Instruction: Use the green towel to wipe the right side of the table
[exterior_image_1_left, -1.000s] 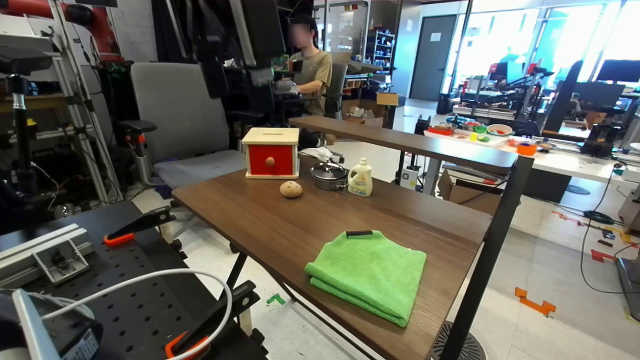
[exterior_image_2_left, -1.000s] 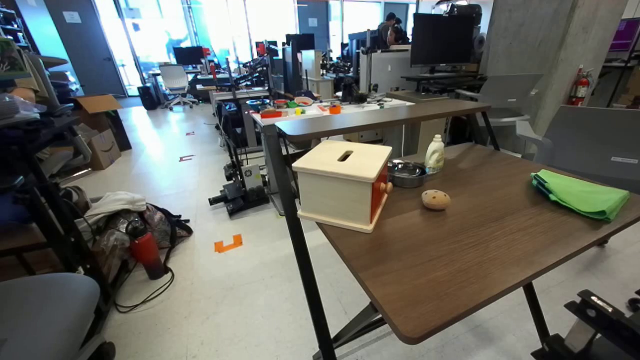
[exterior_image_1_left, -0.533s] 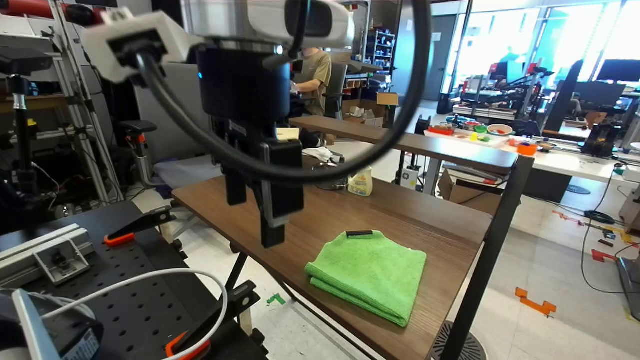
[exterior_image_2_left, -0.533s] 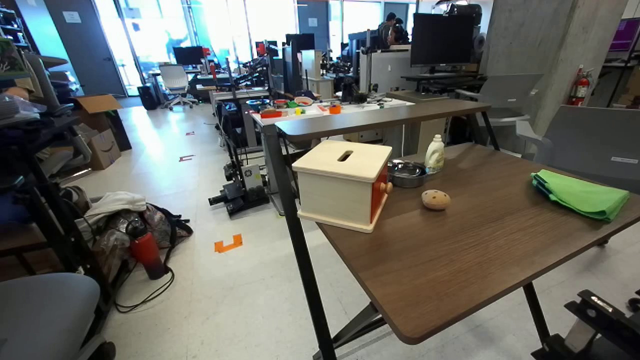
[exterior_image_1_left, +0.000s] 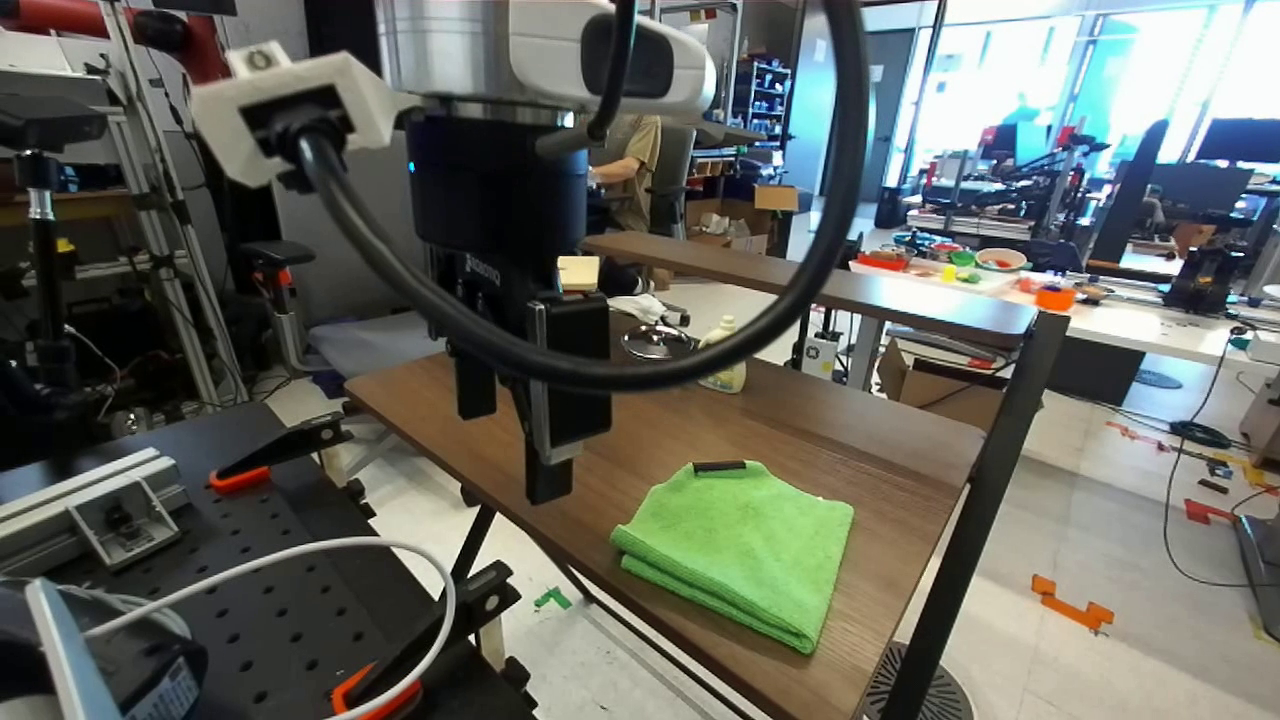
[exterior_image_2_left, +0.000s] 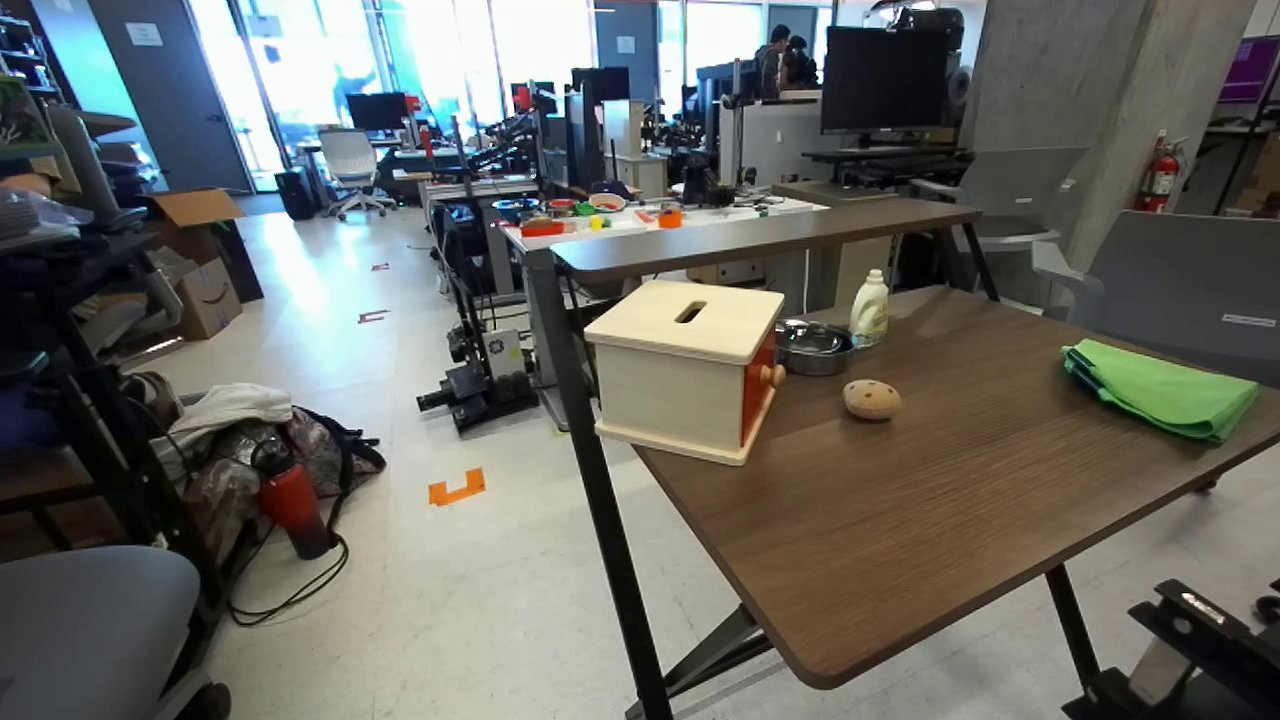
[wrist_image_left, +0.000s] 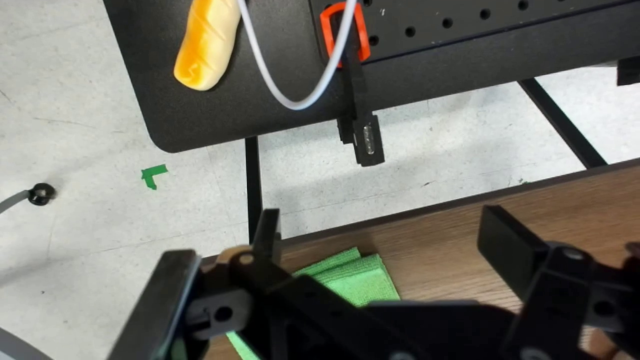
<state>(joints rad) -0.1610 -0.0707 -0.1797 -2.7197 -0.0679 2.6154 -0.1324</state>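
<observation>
Above the table (exterior_image_1_left: 680, 430): gripper (exterior_image_1_left: 512, 440) spread, green towel (exterior_image_1_left: 745, 555) ungripped

1. Near. I have the gripper clear above the surface, its fingers (wrist_image_left: 266, 230) parted wide, nothing between them.

2. Middle. The towel lies folded on the table, lower than the fingertips and, in an exterior view, off to their right. In the wrist view it sits toward the finger at that view's left, partly hidden behind the gripper. It is nearly square; its folded edge roughly follows the table's long edge, as does my finger line. I judge I must shift toward it, descend, and perhaps turn the wrist to pinch that edge.

3. Far. Box (exterior_image_2_left: 675, 385), pot (exterior_image_2_left: 815, 352) and bottle (exterior_image_2_left: 871, 312) stand well apart from it.
</observation>
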